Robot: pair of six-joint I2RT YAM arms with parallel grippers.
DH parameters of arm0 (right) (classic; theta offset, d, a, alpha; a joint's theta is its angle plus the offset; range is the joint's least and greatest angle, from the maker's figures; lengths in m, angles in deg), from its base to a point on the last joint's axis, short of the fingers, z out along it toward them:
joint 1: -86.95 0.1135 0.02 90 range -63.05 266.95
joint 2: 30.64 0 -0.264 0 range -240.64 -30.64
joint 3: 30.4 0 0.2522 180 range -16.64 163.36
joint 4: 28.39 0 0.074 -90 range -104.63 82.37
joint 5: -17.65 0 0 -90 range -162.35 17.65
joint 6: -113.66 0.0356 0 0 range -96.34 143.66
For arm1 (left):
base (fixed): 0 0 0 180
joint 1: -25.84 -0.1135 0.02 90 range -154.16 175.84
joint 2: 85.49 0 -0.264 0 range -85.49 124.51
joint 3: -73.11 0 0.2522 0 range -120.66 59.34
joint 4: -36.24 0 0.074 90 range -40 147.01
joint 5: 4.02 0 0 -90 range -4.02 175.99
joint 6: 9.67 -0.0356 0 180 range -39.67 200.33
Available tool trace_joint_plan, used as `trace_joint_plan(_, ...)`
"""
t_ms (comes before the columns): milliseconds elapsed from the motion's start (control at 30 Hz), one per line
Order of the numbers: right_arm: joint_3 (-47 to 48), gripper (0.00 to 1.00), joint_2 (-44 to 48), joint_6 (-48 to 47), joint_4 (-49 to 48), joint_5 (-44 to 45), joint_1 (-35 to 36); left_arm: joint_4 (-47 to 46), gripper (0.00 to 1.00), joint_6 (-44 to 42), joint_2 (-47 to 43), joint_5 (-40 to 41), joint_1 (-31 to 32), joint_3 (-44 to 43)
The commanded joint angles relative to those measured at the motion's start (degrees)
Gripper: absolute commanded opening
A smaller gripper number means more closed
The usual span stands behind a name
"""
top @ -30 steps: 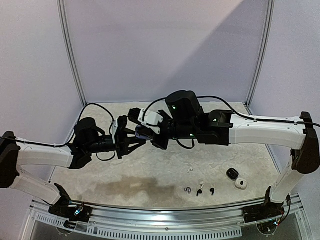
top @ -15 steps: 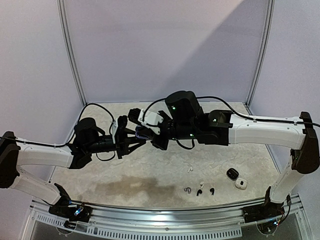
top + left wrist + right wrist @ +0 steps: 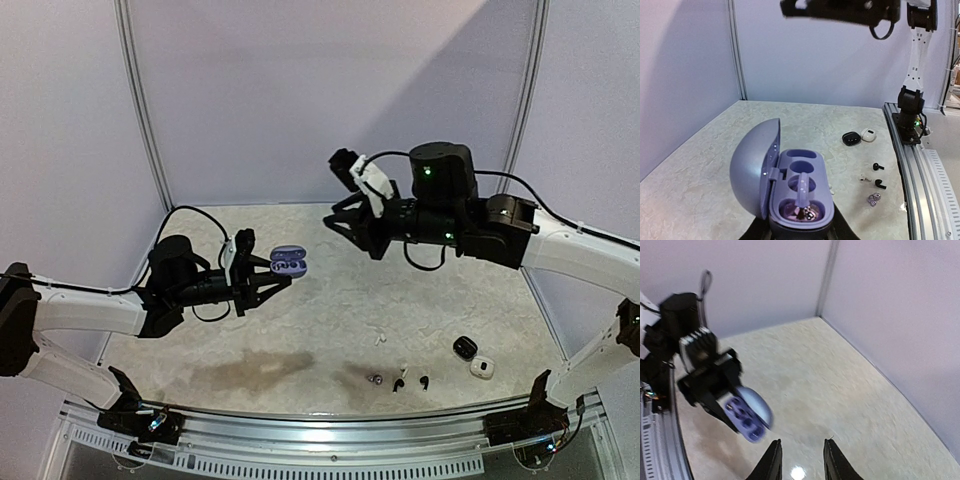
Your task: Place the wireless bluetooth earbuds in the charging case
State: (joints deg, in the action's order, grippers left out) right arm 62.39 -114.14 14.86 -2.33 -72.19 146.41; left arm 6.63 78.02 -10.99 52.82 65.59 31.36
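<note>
My left gripper [image 3: 270, 276] is shut on the base of the purple charging case [image 3: 288, 262], held above the table with its lid swung open. In the left wrist view a purple earbud [image 3: 803, 209] lies in the nearest well of the charging case [image 3: 800, 175], stem pointing up the middle; the far wells are empty. My left gripper [image 3: 799, 235] clamps it from below. My right gripper [image 3: 350, 232] hangs high to the right of the case, open and empty. The right wrist view shows the gripper [image 3: 801, 465] and, blurred at lower left, the case [image 3: 747, 417].
Loose earbuds lie near the front edge: a purple one [image 3: 376, 379], a white one [image 3: 404, 368], two black ones [image 3: 400, 384] [image 3: 424, 381], and another white one [image 3: 381, 338] farther back. A black case [image 3: 464, 347] and a white case [image 3: 482, 367] sit at right.
My right gripper has let go at the purple case, opened, and pulled away up and to the right. The left gripper and the case have not moved.
</note>
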Motion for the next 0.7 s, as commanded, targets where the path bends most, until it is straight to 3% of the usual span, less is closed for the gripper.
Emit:
trace_joint_plan(0, -5.3, 0.31, 0.4, 12.3, 16.8, 9.2, -2.7, -0.1, 0.0, 0.4, -0.9, 0.6, 0.4, -0.1)
trace_joint_plan(100, -8.5, 0.33, -1.6, 17.6, 22.0, 5.5, -2.7, 0.0, 0.0, 0.3, -0.9, 0.8, 0.4, 0.1)
trace_joint_plan(300, -17.8, 0.33, -4.4, 32.5, 20.5, -2.5, -2.0, 0.0, 0.0, 0.2, -1.1, 0.8, 0.4, 0.4)
trace_joint_plan(533, -18.0, 0.35, -12.3, 39.3, 22.3, -10.3, 0.5, 0.1, 0.0, 0.1, -1.1, 0.6, 0.4, 0.4)
trace_joint_plan(667, -18.6, 0.32, -14.2, 41.4, 23.3, -10.5, 0.4, 0.3, 0.0, 0.1, -1.3, 0.5, 0.4, 0.5)
